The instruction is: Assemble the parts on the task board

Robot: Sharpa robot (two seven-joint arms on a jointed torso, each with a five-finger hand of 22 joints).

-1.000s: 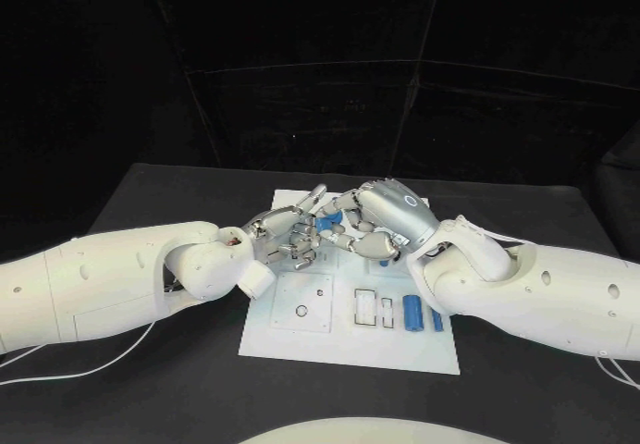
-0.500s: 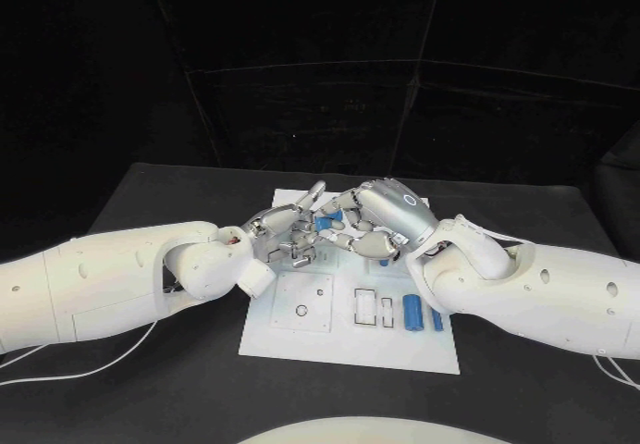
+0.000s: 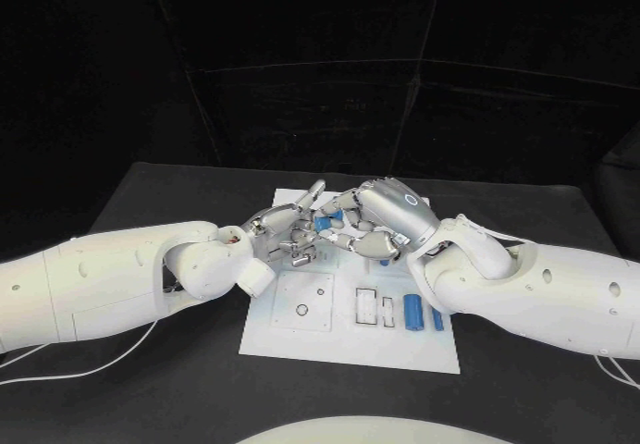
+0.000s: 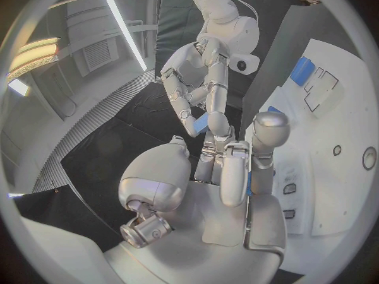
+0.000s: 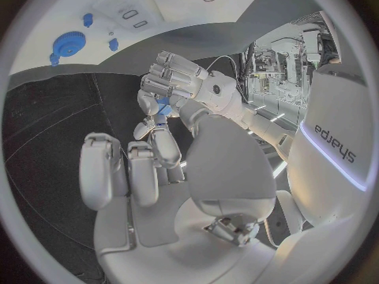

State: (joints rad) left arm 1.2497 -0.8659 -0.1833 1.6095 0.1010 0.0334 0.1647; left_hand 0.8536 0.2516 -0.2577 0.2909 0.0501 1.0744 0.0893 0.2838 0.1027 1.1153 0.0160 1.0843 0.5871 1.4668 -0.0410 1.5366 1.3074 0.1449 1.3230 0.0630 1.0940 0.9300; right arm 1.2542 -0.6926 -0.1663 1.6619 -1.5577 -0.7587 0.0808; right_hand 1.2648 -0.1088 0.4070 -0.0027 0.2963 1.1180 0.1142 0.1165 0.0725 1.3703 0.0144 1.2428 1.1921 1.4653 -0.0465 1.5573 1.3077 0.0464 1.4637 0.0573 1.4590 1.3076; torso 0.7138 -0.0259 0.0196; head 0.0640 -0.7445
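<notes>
The left hand (image 3: 283,237) and the right hand (image 3: 377,222) meet above the far part of the white board (image 3: 347,347); between their fingertips sits a small blue part (image 3: 325,222), also seen in the left wrist view (image 4: 202,122) and the right wrist view (image 5: 163,105); both hands appear to pinch it, fingers curled in, probably to pass or re-seat it before fitting, though which hand bears it cannot be told; the part is held clear of the board, not in any socket; nearer the robot, a blue cylinder (image 3: 413,313) lies on the board beside empty rectangular recesses (image 3: 365,304); a blue gear (image 5: 68,43) rests elsewhere on it; the board lies on a black table (image 3: 160,203), against a dark backdrop.
</notes>
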